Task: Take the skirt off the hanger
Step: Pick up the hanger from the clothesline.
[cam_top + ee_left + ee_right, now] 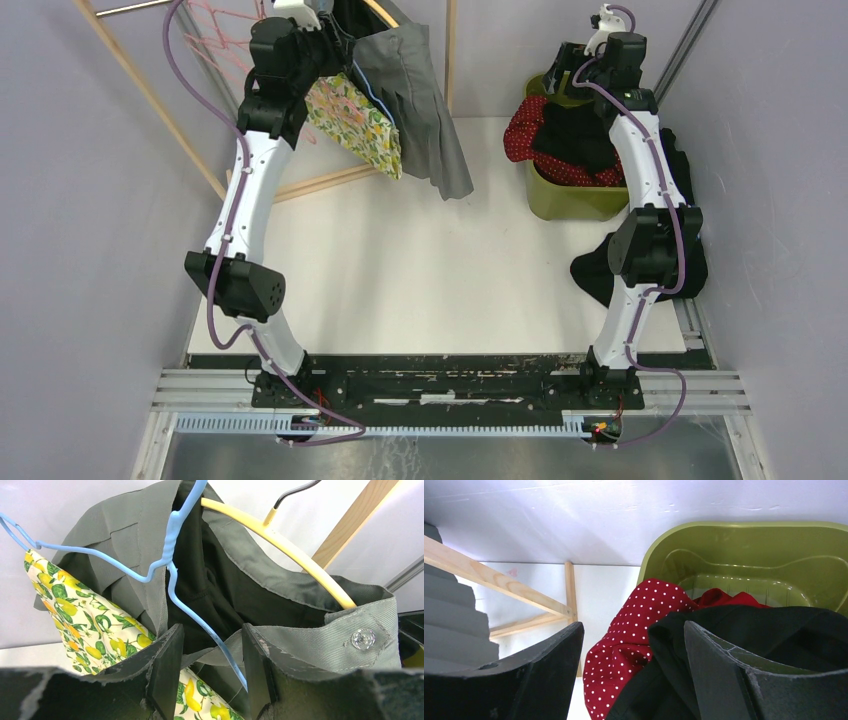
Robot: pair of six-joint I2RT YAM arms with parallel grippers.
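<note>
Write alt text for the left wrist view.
The open left tool sits at a grey skirt draped on a yellow hanger, with the arm of a blue wire hanger running down between its fingers. A lemon-print cloth hangs at left; a clear snap button shows on the waistband at right.

Two hangers, one bin

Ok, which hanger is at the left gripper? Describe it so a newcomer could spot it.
Look to the wooden rack at the far left, where the left gripper reaches. Between its open fingers runs a thin light-blue wire hanger, against the grey-green garment. Its neighbour, the yellow hanger, is thicker.
</note>
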